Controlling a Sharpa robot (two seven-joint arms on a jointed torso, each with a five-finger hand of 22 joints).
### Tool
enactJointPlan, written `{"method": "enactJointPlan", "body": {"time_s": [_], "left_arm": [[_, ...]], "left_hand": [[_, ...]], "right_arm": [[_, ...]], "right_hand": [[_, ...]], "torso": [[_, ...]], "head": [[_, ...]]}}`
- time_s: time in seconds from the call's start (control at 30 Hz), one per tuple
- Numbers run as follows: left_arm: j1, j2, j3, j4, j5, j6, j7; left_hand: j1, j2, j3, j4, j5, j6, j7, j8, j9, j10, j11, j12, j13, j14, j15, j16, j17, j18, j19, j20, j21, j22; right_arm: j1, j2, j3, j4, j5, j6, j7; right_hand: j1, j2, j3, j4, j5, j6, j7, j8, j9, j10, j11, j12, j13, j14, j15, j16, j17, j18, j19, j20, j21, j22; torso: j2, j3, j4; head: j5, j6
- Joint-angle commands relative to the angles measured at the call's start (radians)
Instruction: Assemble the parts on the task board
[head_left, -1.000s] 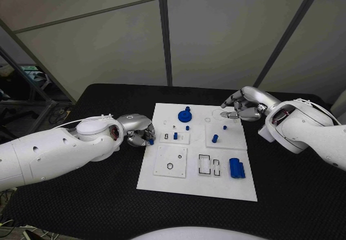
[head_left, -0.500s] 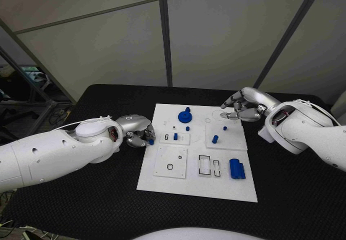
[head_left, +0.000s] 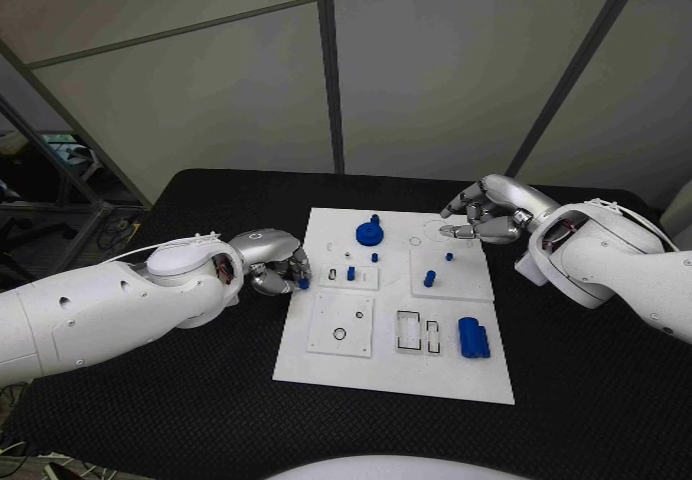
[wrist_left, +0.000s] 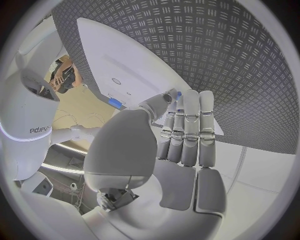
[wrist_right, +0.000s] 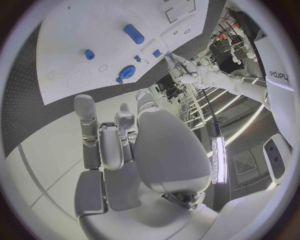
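Two hands at the white board (head_left: 392, 372), blue parts on it.
L hand (head_left: 277, 266) holds small blue part (head_left: 303, 283) at board's left edge; R hand (head_left: 488, 212) curled at far right corner.

The table (head_left: 173, 400) is seen from above by the head camera. The board (head_left: 397, 370) is faced from behind each palm by the wrist cameras and is shared by all views.

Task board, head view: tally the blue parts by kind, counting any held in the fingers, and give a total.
Gear wheel: 1
Big cylinder: 1
Small pegs on the board: 5
Small part held by left hand: 1
Total: 8
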Motion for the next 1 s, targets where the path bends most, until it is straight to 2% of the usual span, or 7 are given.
{"method": "enactJointPlan", "body": {"time_s": [0.03, 0.23, 0.47, 0.57, 1.0], "left_arm": [[0.001, -0.004, 0.004, 0.004, 0.085, -0.049, 0.038], [0.001, -0.011, 0.011, 0.002, 0.190, -0.070, 0.054], [0.001, -0.017, 0.014, -0.010, 0.410, -0.064, 0.073], [0.001, -0.017, 0.014, -0.019, 0.471, -0.061, 0.077], [0.001, 0.008, 0.014, -0.056, 0.530, -0.055, 0.090]], "left_hand": [[-0.004, -0.006, 0.001, 0.008, 0.003, 0.015, 0.010, -0.004, 0.002, -0.001, 0.001, -0.008, -0.005, 0.006, 0.005, -0.004, 0.001, -0.009, -0.005, 0.002, 0.003, 0.001], [-0.005, -0.007, 0.003, 0.010, 0.003, 0.014, 0.010, -0.006, 0.002, -0.001, 0.001, -0.010, -0.005, 0.006, 0.005, -0.004, 0.002, -0.009, -0.004, 0.002, 0.002, 0.001], [-0.003, -0.011, 0.007, 0.011, 0.003, 0.012, 0.010, -0.009, 0.001, -0.003, 0.002, -0.014, -0.006, 0.004, 0.005, -0.005, 0.003, -0.009, -0.005, 0.002, 0.000, 0.001], [-0.002, -0.012, 0.008, 0.011, 0.003, 0.012, 0.011, -0.010, 0.001, -0.003, 0.002, -0.015, -0.006, 0.003, 0.005, -0.006, 0.003, -0.009, -0.005, 0.003, 0.000, 0.001], [-0.001, -0.013, 0.011, 0.012, 0.003, 0.011, 0.011, -0.011, 0.001, -0.004, 0.003, -0.018, -0.006, 0.001, 0.005, -0.007, 0.003, -0.009, -0.006, 0.003, -0.001, 0.002]], "right_arm": [[0.001, 0.001, 0.000, 0.000, -0.004, -0.006, 0.006], [0.000, 0.001, 0.000, 0.000, -0.004, -0.006, 0.007], [-0.001, 0.002, 0.000, -0.001, -0.004, -0.006, 0.007], [-0.001, 0.003, 0.000, -0.002, -0.004, -0.006, 0.006], [-0.001, 0.002, 0.000, -0.001, -0.004, -0.006, 0.006]], "right_hand": [[0.003, 0.002, 0.004, 0.005, 0.006, 0.000, -0.003, 0.007, 0.000, 0.000, -0.005, -0.004, -0.001, 0.047, -0.009, -0.006, 0.012, 0.016, 0.006, -0.001, -0.004, -0.001], [0.003, 0.002, 0.004, 0.005, 0.006, 0.000, -0.003, 0.007, 0.000, 0.000, -0.005, -0.004, -0.001, 0.047, -0.009, -0.006, 0.012, 0.016, 0.006, -0.001, -0.004, -0.001], [0.003, 0.002, 0.004, 0.005, 0.006, 0.000, -0.003, 0.007, 0.000, 0.000, -0.005, -0.004, -0.001, 0.047, -0.009, -0.006, 0.012, 0.016, 0.006, -0.001, -0.004, -0.001], [0.003, 0.002, 0.004, 0.005, 0.006, 0.000, -0.003, 0.007, 0.000, 0.000, -0.005, -0.004, -0.001, 0.047, -0.009, -0.006, 0.012, 0.016, 0.006, -0.001, -0.004, -0.001], [0.003, 0.002, 0.004, 0.005, 0.006, 0.000, -0.003, 0.007, 0.000, 0.000, -0.005, -0.004, -0.001, 0.047, -0.009, -0.006, 0.012, 0.016, 0.006, -0.001, -0.004, -0.001]], "torso": [[0.000, 0.0001, -0.0001], [0.000, -0.0001, -0.0005], [-0.001, 0.0016, -0.0002], [-0.001, 0.0011, -0.0002], [0.000, 0.0011, -0.0026]], "head": [[0.000, 0.000], [0.000, 0.000], [0.000, 0.000], [0.001, 0.000], [0.002, 0.004]]}}
